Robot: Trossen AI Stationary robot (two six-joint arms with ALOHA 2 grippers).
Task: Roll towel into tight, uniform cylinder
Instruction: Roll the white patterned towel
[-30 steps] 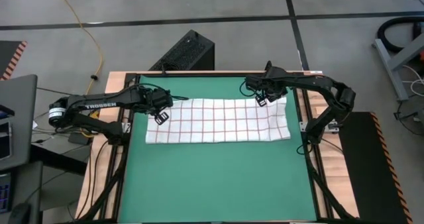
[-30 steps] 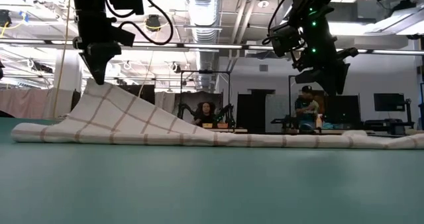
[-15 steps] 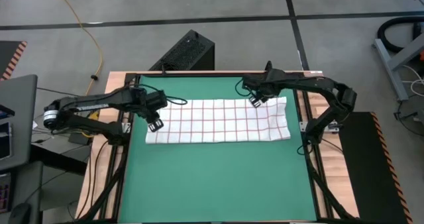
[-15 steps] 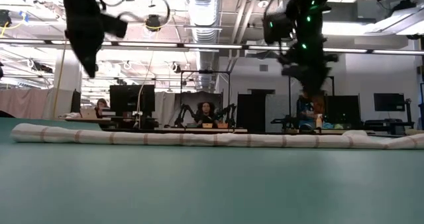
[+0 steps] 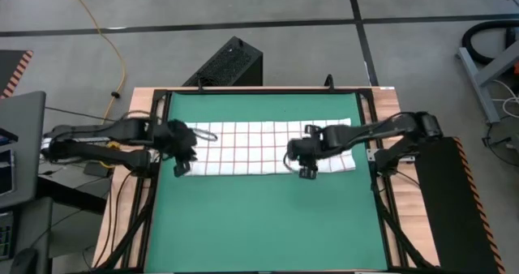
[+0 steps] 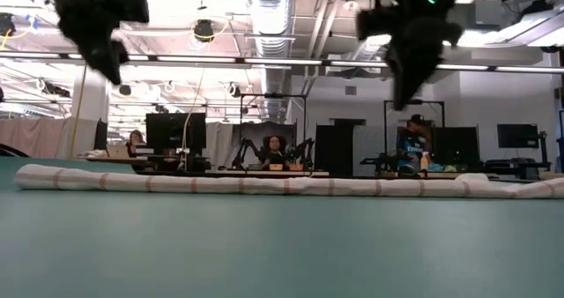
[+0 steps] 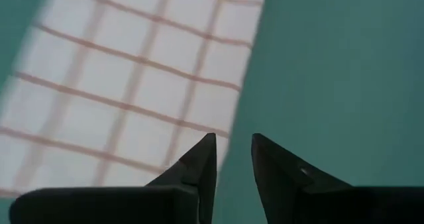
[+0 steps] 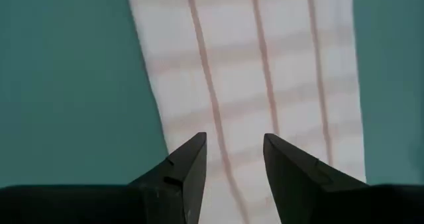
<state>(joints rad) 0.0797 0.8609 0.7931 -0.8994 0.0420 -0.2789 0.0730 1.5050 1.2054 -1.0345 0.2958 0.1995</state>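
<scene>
Lying of the towel: the towel [image 5: 268, 145] is a long flat band across the far half of the green mat [image 5: 268, 225], its long axis from your left side to your right side
Left gripper: the left gripper [image 5: 182, 162] hovers above the left end of the band at its near corner, fingers apart by a narrow gap and holding nothing, as the left wrist view shows
Right gripper: the right gripper [image 5: 306, 165] hovers over the near long edge, right of the middle; its fingers stand a little wider, also empty
Key relation: both grippers are at the near long edge, above the cloth and not touching it; the band runs crosswise to the direction you must roll
Nearer arm: each arm is nearest to its own part, and I judge you need both together
Look of the towel: thin white cloth with red-brown grid lines; in the low view it lies flat and low, already in a few layers; not yet a cylinder
</scene>
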